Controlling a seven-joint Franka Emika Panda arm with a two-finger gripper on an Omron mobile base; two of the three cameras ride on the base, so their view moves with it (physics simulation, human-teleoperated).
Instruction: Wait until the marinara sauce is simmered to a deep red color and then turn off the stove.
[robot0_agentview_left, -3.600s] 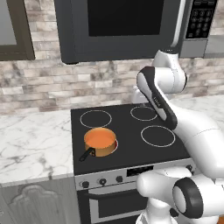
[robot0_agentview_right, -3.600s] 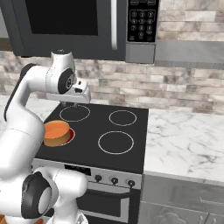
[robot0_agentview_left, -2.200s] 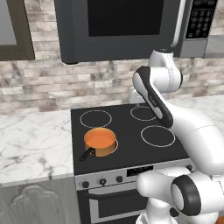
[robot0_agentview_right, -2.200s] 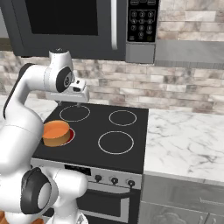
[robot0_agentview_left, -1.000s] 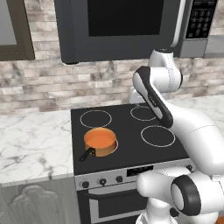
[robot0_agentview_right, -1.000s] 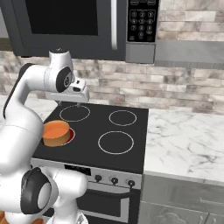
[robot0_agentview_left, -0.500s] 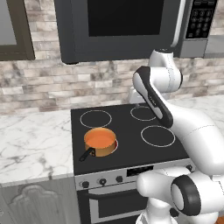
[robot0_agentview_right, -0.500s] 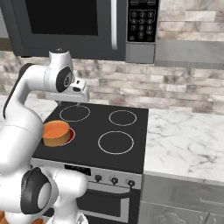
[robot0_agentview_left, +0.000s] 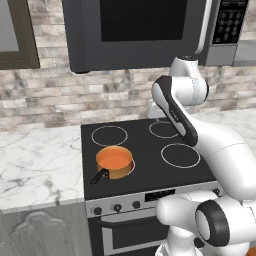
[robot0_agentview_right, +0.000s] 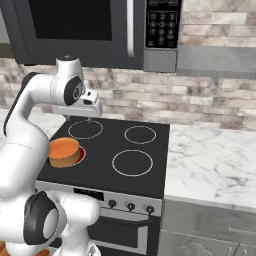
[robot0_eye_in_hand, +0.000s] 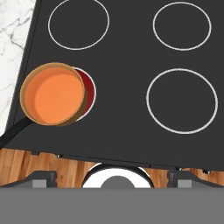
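Observation:
The marinara sauce (robot0_eye_in_hand: 54, 95) is a flat, bright orange disc in a small copper saucepan (robot0_agentview_left: 114, 164) with a black handle (robot0_eye_in_hand: 13, 131). The pan stands on the front left burner of the stove (robot0_agentview_left: 150, 165), and that burner glows red (robot0_eye_in_hand: 90, 92) under it. The sauce (robot0_agentview_right: 63, 148) looks just as orange from the right. My gripper (robot0_agentview_right: 89, 119) hangs high over the front of the cooktop, pointing down, apart from everything. Its fingertips (robot0_eye_in_hand: 41, 177) stand wide apart with nothing between them. Small dark knobs (robot0_agentview_left: 117, 207) line the silver front panel.
A dark microwave (robot0_agentview_left: 140, 30) hangs right above the stove, close over my arm. Marble counters (robot0_agentview_left: 35, 165) (robot0_agentview_right: 215, 160) flank the cooktop, with a brick wall behind. The other three burners (robot0_eye_in_hand: 181, 100) are dark and bare.
Early on the arm shifted slightly; over the last second nothing has moved. The sauce keeps the same orange colour.

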